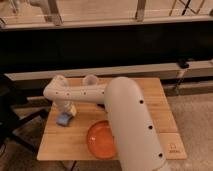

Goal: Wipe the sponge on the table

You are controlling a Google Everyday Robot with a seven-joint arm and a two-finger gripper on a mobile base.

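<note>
The light-blue sponge (pixel 63 120) rests on the left part of the light-wood table (pixel 152 102). My white arm reaches from the lower right across the table to the left, then bends down at the wrist. The gripper (pixel 67 114) points down onto the sponge and is shut on it, pressing it to the tabletop. The wrist hides most of the fingers.
An orange bowl (pixel 100 141) stands near the table's front edge, partly behind my forearm. A black chair (pixel 11 117) is close to the table's left side. A dark low wall (pixel 110 47) runs behind the table, with a small black object (pixel 184 64) at its right.
</note>
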